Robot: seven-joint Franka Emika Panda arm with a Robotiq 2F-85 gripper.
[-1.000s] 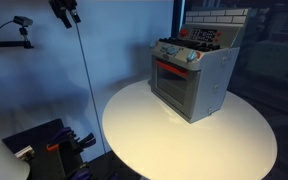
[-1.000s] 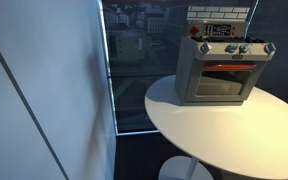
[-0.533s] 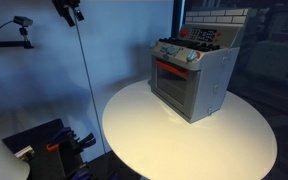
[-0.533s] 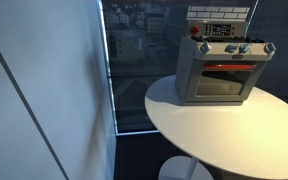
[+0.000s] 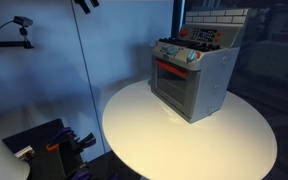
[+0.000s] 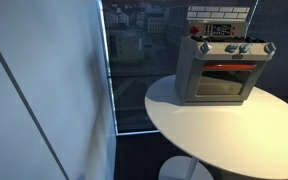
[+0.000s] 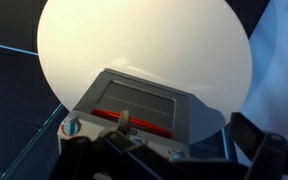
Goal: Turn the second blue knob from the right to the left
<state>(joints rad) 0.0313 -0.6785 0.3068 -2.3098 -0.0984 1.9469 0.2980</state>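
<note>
**Exterior view:** a toy oven (image 5: 189, 75), boxy with a grey, plastic-looking shell, stands toward the far side of a round white worktop (image 5: 164, 140). Its door is turned outward, so the controls face open space. The claw (image 5: 84, 4) barely shows at the top edge, dark, high up and well apart from the oven. This view cannot tell whether it is open or closed.

**Exterior view, from the front:** the oven (image 6: 221, 65) faces the camera with a dark window (image 6: 144, 60) beside it. The knob row (image 6: 236, 48) runs along the top of the door panel, where a sideways approach could reach it. The second blue knob from the right (image 6: 246, 48) looks to be the small round one just inside the end knob, though at this size it is hard to be sure. No arm appears here.

**Wrist view:** the camera looks down on the smooth, matte disc of the worktop (image 7: 144, 40). The oven (image 7: 134, 105) lies below, with a red strip (image 7: 124, 116) across its front. The claw (image 7: 174, 148) has its two dark fingers (image 7: 77, 148) spread wide, open, with nothing held. It hangs far above the oven, so the approach to the knob has probably not yet begun.
</note>
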